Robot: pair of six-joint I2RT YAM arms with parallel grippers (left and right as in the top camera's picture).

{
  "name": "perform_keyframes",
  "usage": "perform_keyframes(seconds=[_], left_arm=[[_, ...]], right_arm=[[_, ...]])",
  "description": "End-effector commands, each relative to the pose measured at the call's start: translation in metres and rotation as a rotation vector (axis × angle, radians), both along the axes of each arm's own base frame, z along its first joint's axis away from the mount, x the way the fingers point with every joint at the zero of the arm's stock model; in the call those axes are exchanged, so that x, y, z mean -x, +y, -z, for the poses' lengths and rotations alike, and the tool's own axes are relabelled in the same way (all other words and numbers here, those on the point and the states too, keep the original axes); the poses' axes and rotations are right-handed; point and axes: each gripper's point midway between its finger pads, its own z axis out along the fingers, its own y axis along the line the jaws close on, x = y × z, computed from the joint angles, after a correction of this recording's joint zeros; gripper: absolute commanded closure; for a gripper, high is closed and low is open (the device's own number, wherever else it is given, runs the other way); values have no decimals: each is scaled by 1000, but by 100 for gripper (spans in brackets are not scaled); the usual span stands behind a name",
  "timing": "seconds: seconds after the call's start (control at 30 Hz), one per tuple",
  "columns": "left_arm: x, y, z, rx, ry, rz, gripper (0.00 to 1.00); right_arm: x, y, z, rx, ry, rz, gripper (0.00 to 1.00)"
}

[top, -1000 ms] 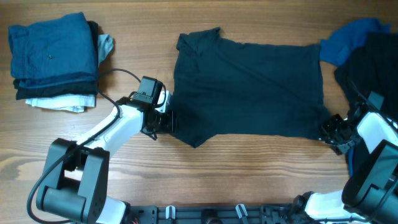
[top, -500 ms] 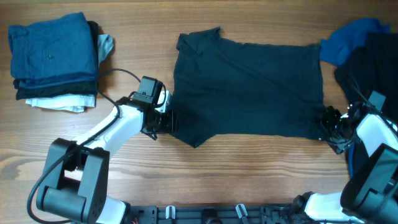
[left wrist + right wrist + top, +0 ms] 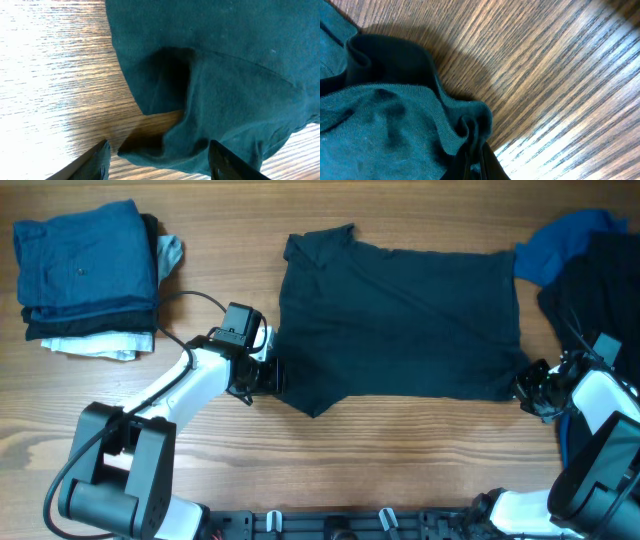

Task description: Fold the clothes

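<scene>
Navy shirt (image 3: 400,320) flat mid-counter, its near hem corner freshly pinched.
The shirt lies spread across the middle of the counter (image 3: 400,470), long axis running left to right, sleeves toward the left edge and hem toward the right. The right fingers (image 3: 485,165), spread half a second ago, are now pressed together on the hem's near corner, bunching the cloth, so that end looks ready to lift. The left fingers (image 3: 95,160) stand spread either side of the near sleeve, not gripping; the fold probably waits on them.
</scene>
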Motion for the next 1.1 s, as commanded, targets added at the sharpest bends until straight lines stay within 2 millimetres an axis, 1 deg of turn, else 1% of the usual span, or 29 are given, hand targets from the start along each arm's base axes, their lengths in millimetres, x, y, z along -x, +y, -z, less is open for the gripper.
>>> perform_keyframes(seconds=[0.0, 0.1, 0.23, 0.3, 0.33, 0.4, 0.5, 0.6, 0.67, 0.73, 0.8, 0.83, 0.9, 1.0, 1.07], left_arm=[[14, 10, 18, -36, 77, -29, 34], [14, 17, 18, -37, 99, -79, 33], [19, 19, 19, -43, 120, -82, 33], [18, 18, 18, -42, 116, -82, 34], [17, 18, 18, -41, 112, -81, 36], [15, 17, 19, -39, 90, -50, 41], [8, 16, 18, -36, 39, 22, 41], [-6, 12, 16, -22, -21, 29, 41], [-10, 11, 15, -17, -40, 29, 42], [-8, 11, 15, -20, -29, 29, 43], [0, 11, 17, -27, -1, 35, 44], [2, 10, 17, -29, 7, 40, 46], [9, 5, 17, -33, 21, 64, 49], [13, -9, 19, -39, 6, 117, 50], [16, -14, 22, -61, 0, 145, 51]], right_arm=[[32, 30, 36, -114, 128, -19, 96], [32, 30, 36, -114, 128, -20, 96], [32, 30, 36, -114, 127, -20, 96], [32, 30, 36, -114, 127, -22, 96], [32, 30, 36, -114, 128, -22, 96], [32, 30, 36, -114, 127, -22, 96], [32, 30, 36, -114, 127, -23, 96], [31, 30, 36, -113, 126, -22, 95], [31, 30, 36, -113, 125, -22, 94], [31, 30, 36, -113, 126, -23, 94], [32, 30, 36, -114, 127, -23, 95], [32, 30, 36, -114, 127, -23, 94], [32, 30, 36, -114, 127, -23, 94], [32, 30, 36, -114, 127, -22, 95], [32, 30, 36, -114, 128, -22, 96]])
